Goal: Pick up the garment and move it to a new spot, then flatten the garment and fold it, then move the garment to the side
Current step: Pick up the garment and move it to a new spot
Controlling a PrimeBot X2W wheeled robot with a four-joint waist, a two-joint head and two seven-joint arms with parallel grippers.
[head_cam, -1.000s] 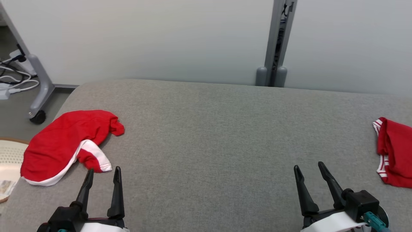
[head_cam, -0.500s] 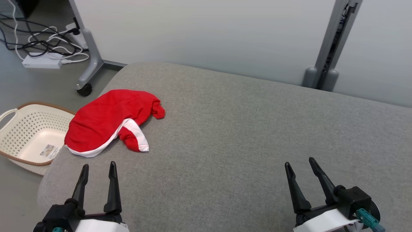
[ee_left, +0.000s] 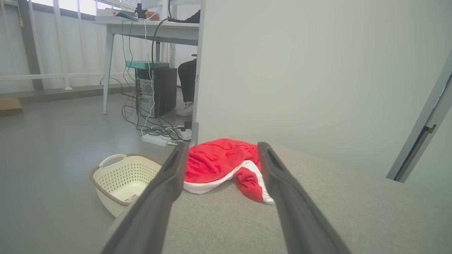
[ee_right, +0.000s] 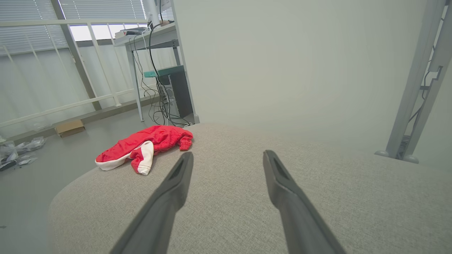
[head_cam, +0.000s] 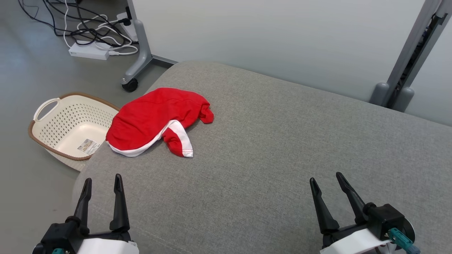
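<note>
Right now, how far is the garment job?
Nothing looks done: the red garment lies crumpled at the left corner of the grey surface. Nothing is in hand: left hand and right hand are open, apart from it. Left: pick up, move, flatten, fold, set aside.

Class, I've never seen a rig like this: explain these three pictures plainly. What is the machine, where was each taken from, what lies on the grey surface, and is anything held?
This is a wheeled robot with two arms, each ending in a two-fingered pincer. One picture comes from its head camera, looking down: the left pincer is lower left, the right pincer lower right. The other two come from wrist cameras looking along each pincer's dark fingers. On the grey padded surface lies a crumpled red garment with white trim. A cream basket stands on the floor nearby. Both pincers are open and hold nothing.
</note>
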